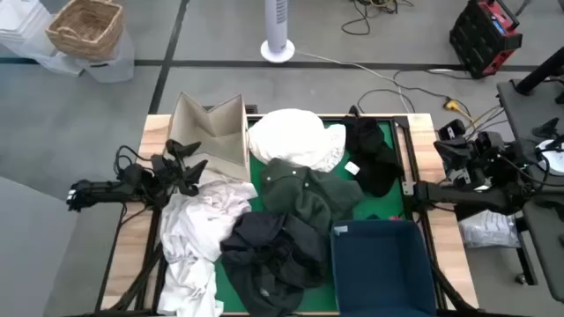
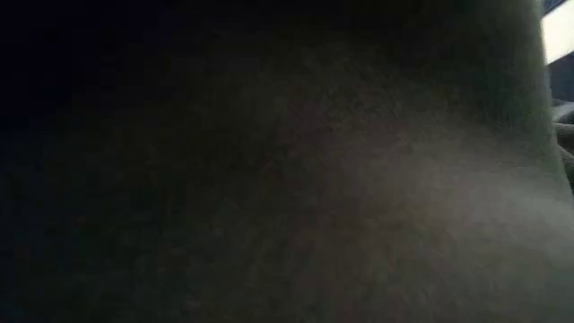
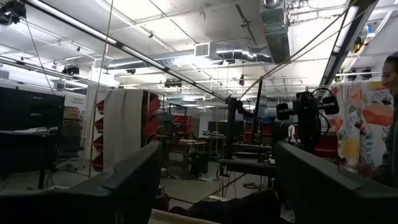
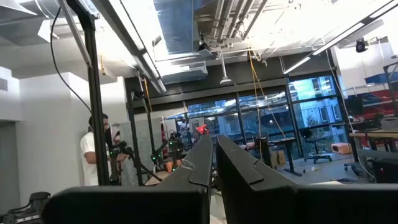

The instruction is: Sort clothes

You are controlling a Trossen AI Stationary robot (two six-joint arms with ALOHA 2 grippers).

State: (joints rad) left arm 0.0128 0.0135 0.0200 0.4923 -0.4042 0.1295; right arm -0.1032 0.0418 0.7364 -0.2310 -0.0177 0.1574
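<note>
Soft white and dark clothes lie heaped across the middle of the table, between the cardboard box at the far left and the blue bin at the near right. The left gripper hangs wide open and empty over the pale pile's edge, and the right gripper waits pinched shut at the far right. Because the garments overlap, I'd guess one pinch could drag up a dark piece with a white one.

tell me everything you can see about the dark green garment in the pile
The dark green garment is soft, thick-looking fabric, crumpled in a loose heap near the middle of the table. A small pale button or snap shows near its upper edge. It overlaps the white garment behind it, lies against the charcoal garment in front, and nearly reaches the navy bin. Neither gripper touches it.
</note>
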